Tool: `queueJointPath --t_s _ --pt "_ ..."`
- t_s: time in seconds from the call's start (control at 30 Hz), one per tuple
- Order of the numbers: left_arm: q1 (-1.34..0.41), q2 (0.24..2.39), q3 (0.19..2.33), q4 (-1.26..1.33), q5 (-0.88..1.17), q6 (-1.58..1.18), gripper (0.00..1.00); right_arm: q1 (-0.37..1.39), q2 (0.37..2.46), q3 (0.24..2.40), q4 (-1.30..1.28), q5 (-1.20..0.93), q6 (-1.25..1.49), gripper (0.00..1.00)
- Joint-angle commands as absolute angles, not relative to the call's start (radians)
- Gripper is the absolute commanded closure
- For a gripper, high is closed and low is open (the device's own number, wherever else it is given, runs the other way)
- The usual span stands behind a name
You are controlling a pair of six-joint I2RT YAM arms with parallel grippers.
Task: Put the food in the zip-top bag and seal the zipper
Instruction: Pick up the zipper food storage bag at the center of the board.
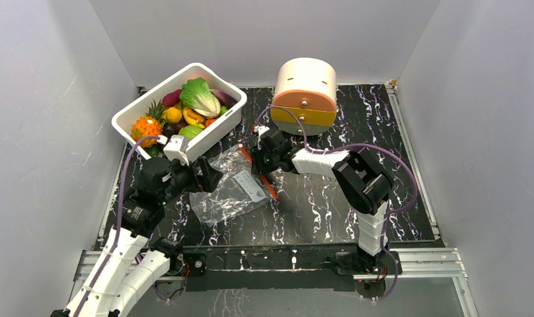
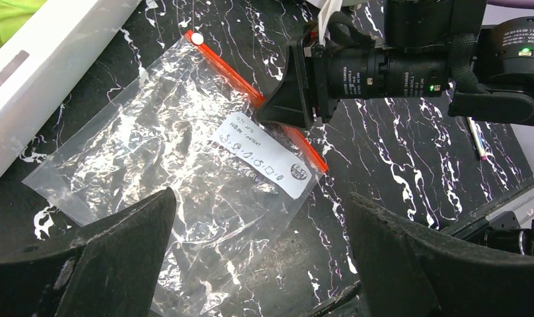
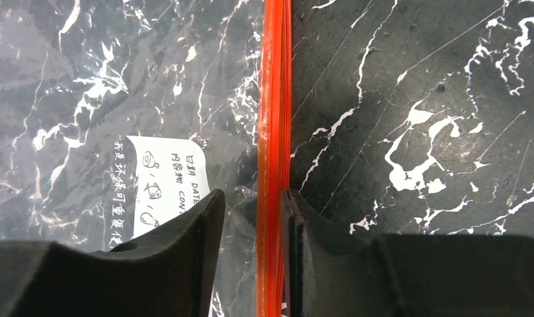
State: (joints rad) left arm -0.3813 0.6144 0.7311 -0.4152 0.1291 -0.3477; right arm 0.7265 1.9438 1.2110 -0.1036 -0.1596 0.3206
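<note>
A: Which step?
B: Opening the zip-top bag, which lies empty, left of centre. The food waits in the tub at the far-left corner.
A: Claws?
B: The right gripper straddles the zipper, barely apart; the left gripper is wide apart. Next it must pinch, I think.

On zip-top bag, white label: "DATE", "CON" cut off, Chinese characters.

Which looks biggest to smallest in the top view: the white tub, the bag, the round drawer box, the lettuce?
1. Tub, clearly largest.
2. Bag and drawer box: too alike to rank, and the box stands taller, so nearer the camera.
3. Lettuce, smallest.
</note>
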Motion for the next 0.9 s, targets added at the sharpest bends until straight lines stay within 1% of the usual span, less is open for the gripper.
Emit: queueJointPath --t_s 0.0,0.03,0.1,0.23,0.3,0.4,0.43,0.7,0.87 --pt "-0.377 0.615 0.722 -0.395 0.164 -0.334 0.02 0.730 1.902 1.183 0.003 -0.151 0.314 0.70" --pt "-0.377 0.616 0.721 -0.396 0.163 -0.333 0.02 0.729 1.901 1.179 0.005 -0.165 0.310 0.74" --pt "-0.377 0.614 0.721 -0.399 0.159 -0.331 0.02 0.730 1.905 1.177 0.003 -0.180 0.307 0.78" --pt "-0.377 0.608 0.720 -0.399 0.156 -0.330 0.01 0.729 1.908 1.169 0.008 -0.188 0.311 0.82" --pt "-0.377 0.607 0.720 -0.400 0.155 -0.330 0.02 0.729 1.907 1.165 0.012 -0.193 0.313 0.87" --pt "-0.377 0.612 0.720 -0.399 0.159 -0.330 0.02 0.729 1.896 1.158 0.014 -0.201 0.312 0.98" --pt "-0.377 0.613 0.720 -0.400 0.158 -0.329 0.02 0.728 1.889 1.154 0.013 -0.201 0.313 1.00" --pt "-0.377 0.626 0.717 -0.403 0.152 -0.327 0.01 0.728 1.778 1.065 0.025 -0.196 0.299 1.00" --pt "-0.378 0.700 0.736 -0.410 0.174 -0.354 0.02 0.728 1.680 0.990 0.036 -0.154 0.283 1.00"
